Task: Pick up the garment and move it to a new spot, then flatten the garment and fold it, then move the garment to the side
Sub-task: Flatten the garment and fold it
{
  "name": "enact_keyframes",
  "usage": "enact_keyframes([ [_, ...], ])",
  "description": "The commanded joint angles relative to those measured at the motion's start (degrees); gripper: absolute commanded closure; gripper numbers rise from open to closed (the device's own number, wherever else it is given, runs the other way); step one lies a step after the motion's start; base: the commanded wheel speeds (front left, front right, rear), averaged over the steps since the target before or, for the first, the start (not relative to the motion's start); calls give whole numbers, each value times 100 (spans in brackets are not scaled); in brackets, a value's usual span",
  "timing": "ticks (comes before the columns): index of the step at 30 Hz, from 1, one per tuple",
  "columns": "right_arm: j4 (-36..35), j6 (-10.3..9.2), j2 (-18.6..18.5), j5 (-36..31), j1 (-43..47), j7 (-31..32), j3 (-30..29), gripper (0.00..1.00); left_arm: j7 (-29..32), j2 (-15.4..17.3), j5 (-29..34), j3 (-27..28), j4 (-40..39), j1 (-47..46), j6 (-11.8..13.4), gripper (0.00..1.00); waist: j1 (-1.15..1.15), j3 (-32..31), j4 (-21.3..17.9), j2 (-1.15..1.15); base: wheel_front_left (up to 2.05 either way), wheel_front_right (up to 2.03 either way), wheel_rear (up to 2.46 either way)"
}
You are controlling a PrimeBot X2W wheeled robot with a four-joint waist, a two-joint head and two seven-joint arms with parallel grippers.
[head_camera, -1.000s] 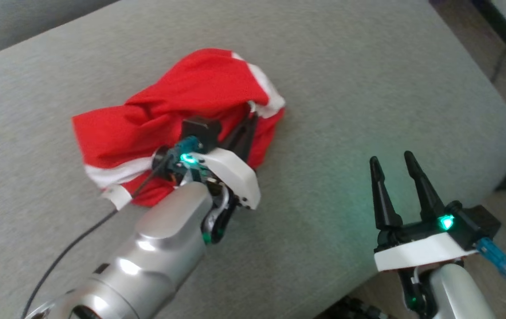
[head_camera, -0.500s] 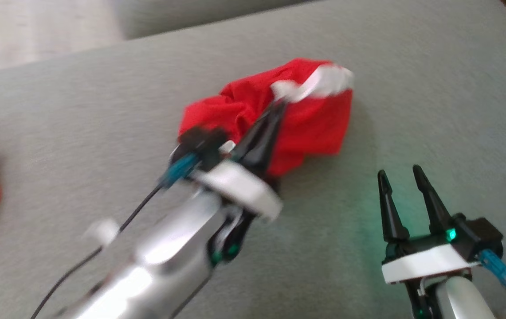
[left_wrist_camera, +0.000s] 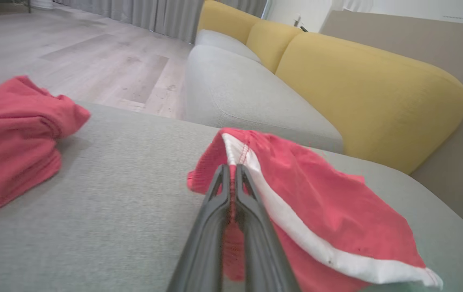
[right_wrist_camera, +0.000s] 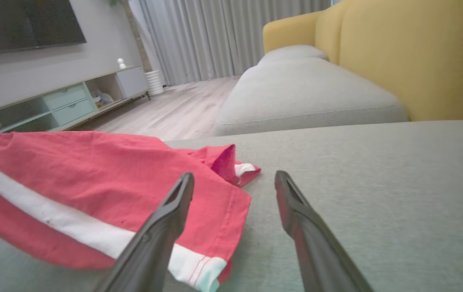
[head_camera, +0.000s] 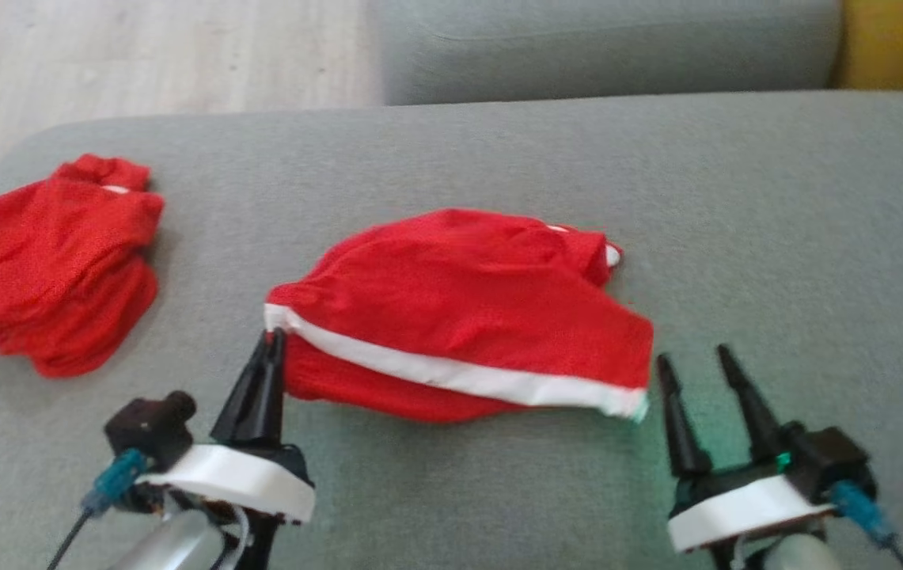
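The garment (head_camera: 459, 305) is red with a white band along its near hem, and it lies spread on the grey cushion (head_camera: 775, 237). My left gripper (head_camera: 271, 340) is shut on the garment's left corner at the white band, holding that corner slightly raised; the left wrist view has the fingers pinching the red cloth (left_wrist_camera: 296, 178) at the gripper (left_wrist_camera: 230, 168). My right gripper (head_camera: 692, 360) stands open just right of the garment's near right corner, touching nothing. In the right wrist view the garment (right_wrist_camera: 93, 178) lies left of the open gripper (right_wrist_camera: 235, 178).
A second red cloth heap (head_camera: 47, 261) lies at the cushion's left end. Beyond the cushion sit another grey seat (head_camera: 609, 47) and a yellow sofa back (left_wrist_camera: 369, 77). Wooden floor (head_camera: 150, 55) lies beyond the left edge. A TV cabinet (right_wrist_camera: 52, 105) stands across the room.
The head camera has swung, so the whole picture shifted. My left gripper, still shut on the garment, has pulled back toward me, and the garment went from a bunched heap to spread out.
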Motion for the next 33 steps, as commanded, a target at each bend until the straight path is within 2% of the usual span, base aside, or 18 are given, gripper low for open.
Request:
enact_keyframes([
  [1, -23, 40, -28, 9, 22, -22, 279, 0, -70, 176, 13, 400, -218, -96, -19, 100, 1, -66, 152, 0, 0, 0, 0],
  [4, 293, 40, -33, 73, 57, -22, 522, 0, -71, 227, 84, 576, -168, 12, -99, 100, 1, -71, 212, 0, 0, 0, 0],
  [14, 1260, 40, -289, 412, -135, -22, 1425, 0, -71, 97, 217, 803, -9, 123, -325, 100, 1, -76, 293, 0, 0, 0, 0],
  [18, 1406, 40, -295, 455, -258, -22, 1547, 0, -72, 54, 267, 838, 36, 120, -373, 100, 1, -54, 312, 0, 0, 0, 0],
  [20, 1436, 40, -295, 466, -301, -22, 1586, 8, -72, 46, 286, 846, 53, 114, -393, 100, 1, -40, 317, 0, 0, 0, 0],
  [21, 1445, 40, -295, 470, -321, -22, 1597, 24, -72, 43, 295, 847, 61, 110, -402, 100, 1, -33, 320, 0, 0, 0, 0],
  [22, 1454, 40, -295, 475, -340, -22, 1618, 29, -72, 42, 301, 846, 68, 107, -411, 100, 1, -27, 325, 0, 0, 0, 0],
  [23, 1468, 40, -293, 483, -357, -22, 1638, 47, -72, 42, 305, 844, 74, 105, -420, 100, 1, -23, 327, 0, 0, 0, 0],
  [25, 1505, 40, -292, 498, -391, -22, 1704, 62, -72, 39, 309, 842, 85, 100, -432, 100, 1, -15, 330, 0, 0, 0, 0],
  [26, 1532, 40, -298, 506, -412, -22, 1747, 79, -72, 38, 311, 840, 91, 95, -438, 100, 1, -8, 331, 0, 0, 0, 0],
  [27, 1552, 40, -302, 516, -435, -22, 1770, 84, -72, 37, 312, 838, 93, 88, -442, 100, 1, -2, 331, 0, 0, 0, 0],
  [29, 1579, 40, -303, 535, -474, -22, 1798, 100, -64, 42, 315, 832, 83, 74, -443, 100, 1, 12, 332, 0, 0, 0, 0],
  [33, 1646, 40, -330, 511, -536, -22, 1801, 100, -57, 66, 317, 846, 60, 41, -432, 100, 1, 35, 312, 0, 0, 0, 0],
])
